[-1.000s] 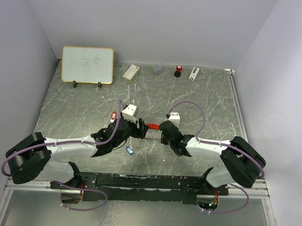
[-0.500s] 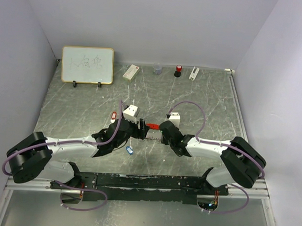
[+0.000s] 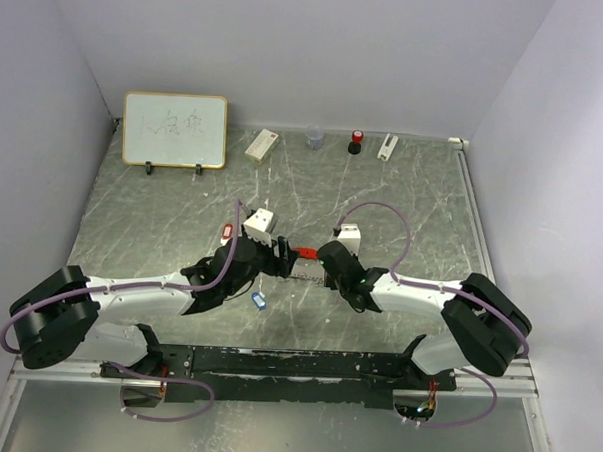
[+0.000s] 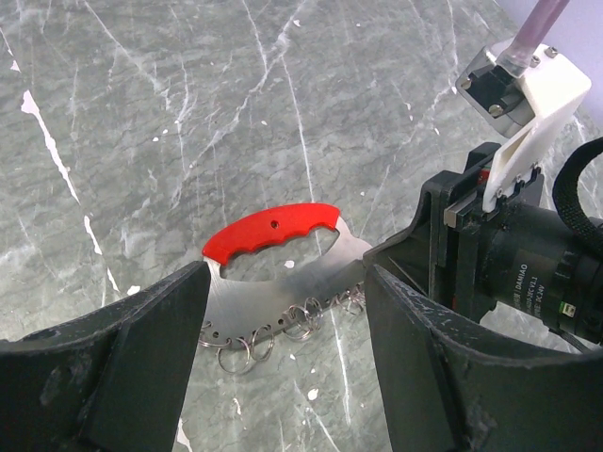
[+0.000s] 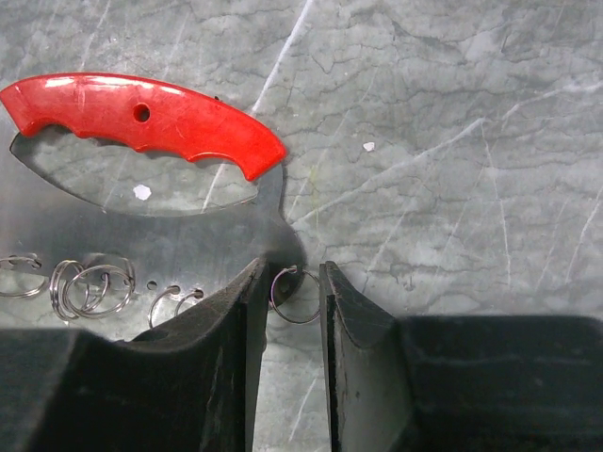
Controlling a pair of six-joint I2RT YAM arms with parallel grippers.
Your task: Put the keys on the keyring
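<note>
Little has shifted since 1 s ago; both arms stay converged at table centre. Left gripper (image 4: 283, 311) is held wide, well above the keyring (image 4: 283, 273), no contact seen. Right gripper (image 5: 287, 311) is narrowed onto one ring (image 5: 295, 294) at the plate's corner; grip not yet made. Blue key (image 3: 258, 300) and red key (image 3: 227, 232) lie apart, unthreaded. Step judged: securing the ring. Next: a key must be fetched by left arm.

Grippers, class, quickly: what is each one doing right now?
Left gripper: open, its fingers well above the keyring.
Right gripper: nearly closed around one small ring of it.
</note>
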